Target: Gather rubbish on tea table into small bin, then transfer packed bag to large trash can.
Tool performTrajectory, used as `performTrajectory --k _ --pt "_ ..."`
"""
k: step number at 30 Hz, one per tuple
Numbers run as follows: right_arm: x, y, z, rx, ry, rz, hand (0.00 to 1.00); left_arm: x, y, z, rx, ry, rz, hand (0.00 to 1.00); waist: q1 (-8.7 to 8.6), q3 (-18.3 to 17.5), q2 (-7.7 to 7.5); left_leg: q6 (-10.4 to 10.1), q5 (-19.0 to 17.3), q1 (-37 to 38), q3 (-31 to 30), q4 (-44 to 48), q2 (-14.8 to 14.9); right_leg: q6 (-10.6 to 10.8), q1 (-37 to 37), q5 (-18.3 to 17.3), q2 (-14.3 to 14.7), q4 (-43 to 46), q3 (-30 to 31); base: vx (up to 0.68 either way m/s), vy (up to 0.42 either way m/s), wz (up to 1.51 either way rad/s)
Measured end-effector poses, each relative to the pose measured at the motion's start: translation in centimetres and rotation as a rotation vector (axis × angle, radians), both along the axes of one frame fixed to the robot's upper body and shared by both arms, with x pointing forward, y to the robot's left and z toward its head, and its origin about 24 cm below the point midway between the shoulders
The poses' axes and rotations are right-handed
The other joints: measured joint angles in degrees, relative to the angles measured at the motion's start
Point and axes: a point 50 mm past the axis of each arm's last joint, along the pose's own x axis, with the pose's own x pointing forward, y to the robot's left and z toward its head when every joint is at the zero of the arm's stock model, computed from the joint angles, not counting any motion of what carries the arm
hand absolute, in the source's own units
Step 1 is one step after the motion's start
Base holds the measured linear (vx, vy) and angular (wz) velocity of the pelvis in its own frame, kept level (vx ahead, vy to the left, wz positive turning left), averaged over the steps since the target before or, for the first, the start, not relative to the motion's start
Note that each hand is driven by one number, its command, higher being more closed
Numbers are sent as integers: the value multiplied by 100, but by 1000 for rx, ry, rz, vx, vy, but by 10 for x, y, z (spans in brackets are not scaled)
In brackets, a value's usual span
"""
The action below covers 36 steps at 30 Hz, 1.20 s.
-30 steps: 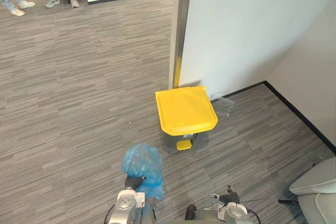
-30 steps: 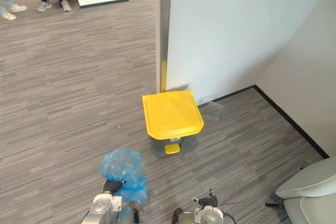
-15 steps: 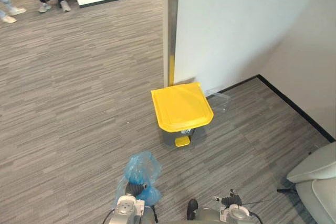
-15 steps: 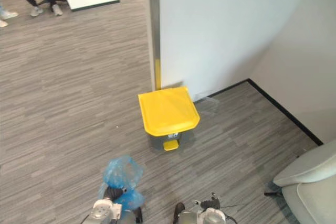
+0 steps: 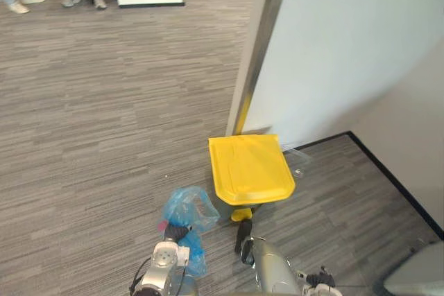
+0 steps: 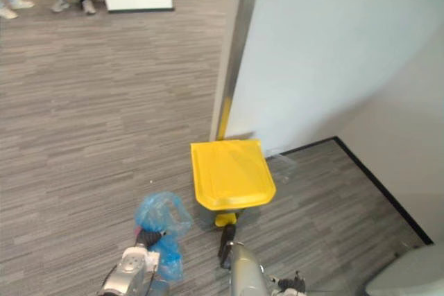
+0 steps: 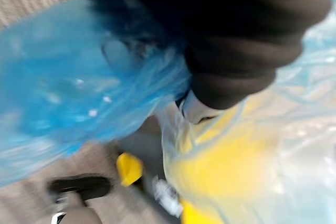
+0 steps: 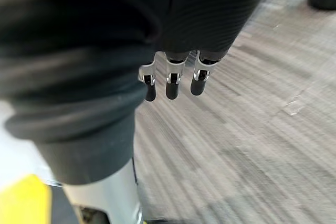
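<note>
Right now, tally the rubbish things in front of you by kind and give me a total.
Blue bag: 1, at the left hand
Yellow-lidded trash can: 1
Clear plastic item: 1
Total: 3

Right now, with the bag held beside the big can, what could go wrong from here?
1. The yellow lid of the trash can is shut; released now, the blue bag would likely drop to the floor beside the can.
2. The left hand grips the thin bag by bunched plastic, which might slip or tear. The right hand hangs open, away from the lid.
</note>
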Motion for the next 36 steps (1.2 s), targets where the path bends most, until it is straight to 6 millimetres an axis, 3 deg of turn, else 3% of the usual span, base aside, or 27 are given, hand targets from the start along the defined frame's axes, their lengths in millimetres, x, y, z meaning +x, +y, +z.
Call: performTrajectory --k 1,2,4,5,9,13,14,15,16,17,18,19,20,21,22,23,25,26,27,28,30,31,32,33,36 --pt "-2 -9 2 -21 2 -4 0 3 -3 2 -8 -10 -3 100 5 108 257 61 -81 80 -138 52 233 61 -113 -325 123 604 -56 543 -268 71" --pt "-3 -9 2 -21 -3 -15 0 7 -4 4 -1 -20 -20 100 -19 128 258 125 12 47 -253 110 325 14 -375 -754 87 1371 -54 424 -221 75" --pt "-6 -3 0 2 9 -36 0 7 -4 4 20 -19 -32 100 -59 129 227 61 67 39 -406 420 553 -290 -601 -1405 75 2289 -182 355 -301 63" --pt "-1 -6 2 -9 -8 -31 0 9 -5 5 18 -24 -32 100 -56 96 306 59 67 -196 -399 887 909 -402 -710 -1655 222 2598 -408 344 -373 31" --pt "15 -2 7 -4 -71 -33 0 20 -6 11 13 -57 -35 100 -54 89 314 -173 189 -546 -401 1050 1690 -525 -806 -1830 594 2608 -943 152 -269 19" --pt "24 0 9 -6 -91 1 0 31 -11 20 -4 -104 -48 100 -98 80 306 -232 230 -548 -324 218 1911 -646 -823 -1790 692 2139 -1182 -8 -208 28" --pt "28 -1 10 -14 -96 36 0 32 -10 22 -5 -116 -51 100 -77 72 300 -200 260 -565 -241 -10 1944 -596 -846 -1752 734 1968 -1251 -151 -269 12" --pt "40 -2 17 -33 -137 101 0 34 -10 27 -9 -142 -61 100 -30 -30 338 144 -63 -641 -75 -567 2095 -656 -1439 -1689 729 2881 -876 -134 -269 16" --pt "43 -2 18 -33 -151 110 0 36 -10 29 -11 -150 -62 100 -48 -30 327 50 -207 -629 -104 -690 2083 -792 -1594 -1670 746 3235 -612 -69 -222 42" --pt "60 8 25 -30 -205 172 0 39 -7 34 -2 -178 -63 100 -58 -59 6 -493 -234 -702 -250 -812 1860 -549 -1515 -2017 814 3167 188 23 -170 29" --pt "90 9 40 -56 -298 235 0 41 -6 37 -1 -192 -59 100 20 16 98 -807 -246 -800 -456 -560 1854 -551 -1535 -1969 862 3042 10 -39 -129 -2" --pt "122 20 60 -69 -426 308 0 43 -6 39 -1 -200 -60 100 130 -8 118 -829 -263 -1221 -537 188 1591 -501 -1568 -1767 794 2752 -229 -101 -105 -38" --pt "145 31 76 -69 -519 360 0 44 -7 41 -2 -212 -58 100 168 -8 107 -755 -220 -1509 -546 566 1374 -526 -1579 -1564 779 2567 -332 -204 -50 -24" --pt "174 45 98 -71 -633 417 0 46 -7 45 -3 -234 -60 100 165 25 142 -472 -130 -1777 -451 669 1224 -532 -1594 -1378 822 2376 -429 -239 -119 11" --pt "196 60 117 -61 -722 454 0 50 -6 51 2 -261 -61 100 176 69 83 -441 -183 -1812 -469 423 1286 -523 -1672 -1295 822 2325 -445 -271 -186 33" --pt "218 73 138 -56 -800 489 0 57 -7 58 4 -296 -62 100 236 191 43 -633 -258 -1864 -551 234 1295 -564 -1686 -1256 834 2146 -506 -223 -173 24" --pt "247 90 169 -56 -890 544 0 61 -2 64 19 -329 -48 100 458 321 6 -661 -241 -1990 -725 37 1282 -438 -1665 -1155 943 1681 -612 -206 -149 -3" --pt "258 96 185 -65 -932 566 0 61 3 66 25 -338 -31 100 569 409 102 -646 -233 -2050 -860 -90 1397 -505 -1759 -1048 994 1840 -637 -170 -207 12" --pt "266 97 196 -75 -963 566 0 63 6 68 27 -350 -15 100 535 490 6 -702 -205 -2020 -935 -109 1391 -904 -1921 -958 1009 2627 -109 -81 -216 64" --pt "278 94 212 -98 -994 565 0 63 10 71 33 -372 -3 100 460 614 -127 -996 -87 -2032 -1077 -70 1268 -1098 -1761 -956 957 2582 209 -13 -163 57" --pt "298 95 245 -125 -1069 562 0 64 12 75 30 -393 17 100 575 685 -79 -1143 -144 -2354 -1143 554 1169 -906 -1784 -941 1027 2122 -120 -16 -45 -12" --pt "304 95 261 -133 -1107 554 0 65 13 76 24 -396 24 100 580 699 -88 -1032 -111 -2380 -986 676 1006 -813 -1790 -805 1031 1887 -280 -39 0 -27" --pt "308 91 270 -149 -1128 542 0 64 10 75 19 -393 13 100 544 727 -50 -872 -49 -2268 -818 493 890 -840 -1796 -689 1033 1835 -357 -53 -32 10" --pt "312 84 279 -177 -1141 525 0 69 7 80 17 -415 -3 100 495 859 -149 -943 -80 -2192 -764 313 884 -893 -1802 -633 1008 1857 -302 -54 -53 24" --pt "319 81 298 -208 -1165 527 0 73 6 85 5 -445 1 100 494 929 -171 -967 -48 -2240 -743 256 894 -848 -1850 -588 1016 1819 -312 -57 -55 2"
